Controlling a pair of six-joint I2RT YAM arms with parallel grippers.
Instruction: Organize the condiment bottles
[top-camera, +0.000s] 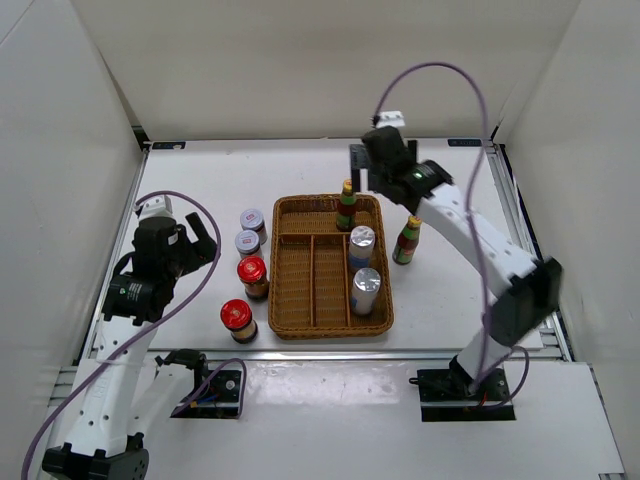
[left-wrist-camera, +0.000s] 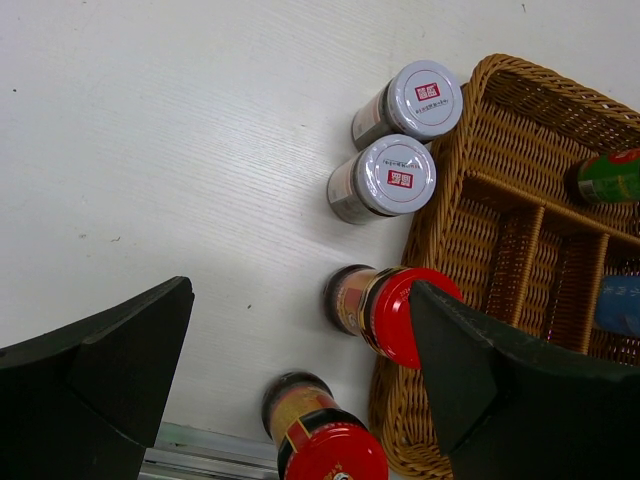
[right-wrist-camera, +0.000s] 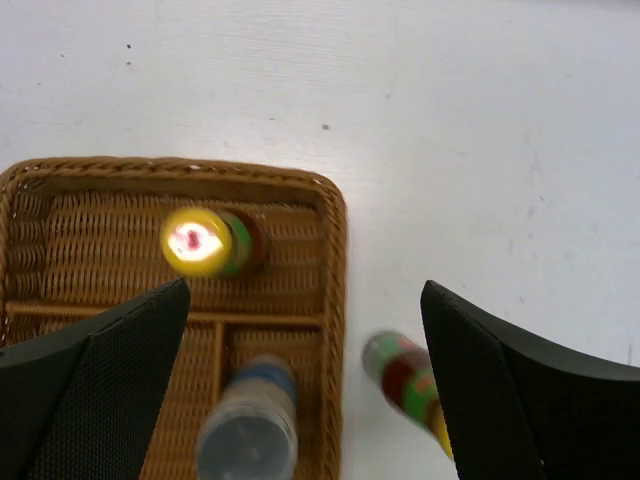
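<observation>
White walled-in table (top-camera: 200, 180). Left gripper (left-wrist-camera: 300, 300) wide, empty, over 2 lilac-lid jars (top-camera: 252, 219) and 2 red-lid jars (top-camera: 251, 272) left of tray (top-camera: 330, 330). Tray: 1 green bottle (top-camera: 346, 207) in far slot, 2 silver-top cans (top-camera: 361, 240) in right slot. 2nd green bottle (top-camera: 406, 240) on table just right. Right gripper (right-wrist-camera: 305, 290) wide, empty, above tray's far-right corner.

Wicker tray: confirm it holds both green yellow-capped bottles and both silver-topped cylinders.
Wrong on one count. The top view shows only one green bottle inside the wicker tray; the second green bottle stands on the table just right of it. Both silver-topped cylinders are indeed inside.
</observation>
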